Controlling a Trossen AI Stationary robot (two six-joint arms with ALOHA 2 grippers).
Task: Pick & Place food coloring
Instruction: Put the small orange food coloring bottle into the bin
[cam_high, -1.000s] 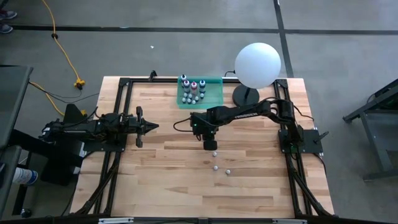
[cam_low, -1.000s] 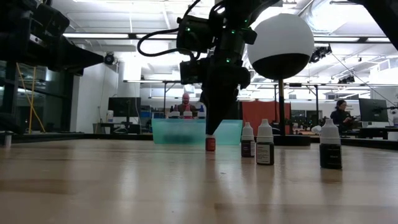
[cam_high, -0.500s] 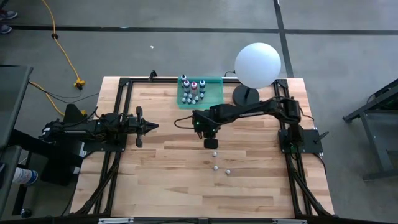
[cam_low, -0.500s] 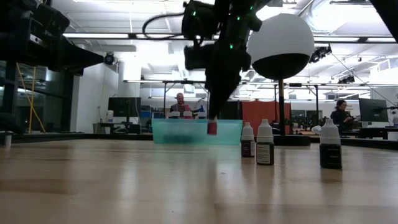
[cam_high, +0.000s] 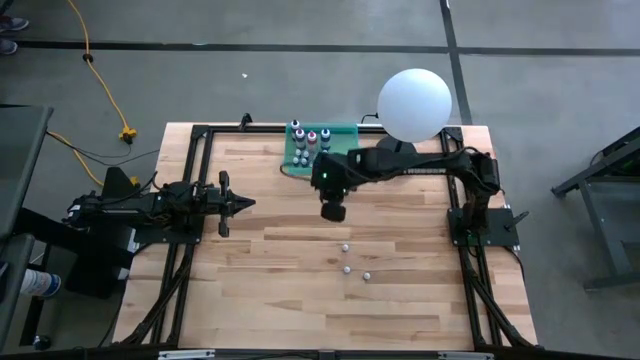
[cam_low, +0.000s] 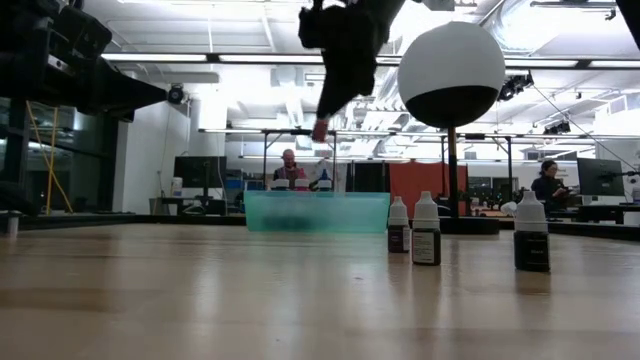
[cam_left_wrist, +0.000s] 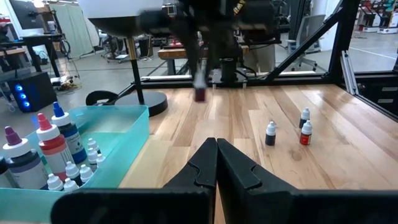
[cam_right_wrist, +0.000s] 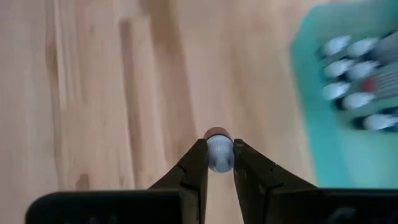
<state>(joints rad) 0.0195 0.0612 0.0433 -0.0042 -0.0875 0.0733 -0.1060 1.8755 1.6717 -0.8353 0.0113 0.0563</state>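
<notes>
Right hand (cam_right_wrist: 216, 155) clamped on a small red bottle (cam_right_wrist: 217, 151), mid-air near the teal tray (cam_high: 346, 140); label blurred. Three bottles (cam_high: 346, 269) stand on the surface (cam_high: 250, 280). Left hand (cam_left_wrist: 216, 163) together, far left.

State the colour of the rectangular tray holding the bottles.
Translucent teal-green plastic tray, clearest in the left wrist view.

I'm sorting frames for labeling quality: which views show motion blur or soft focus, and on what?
Left wrist view: the right gripper and its small bottle are smeared by motion, while the tray stays crisp. Right wrist view: the held bottle is fairly sharp, the tray's bottles streak into blur. Low view: the gripper shows as a dark silhouette against bright ceiling lights. High view: sharp throughout.
</notes>
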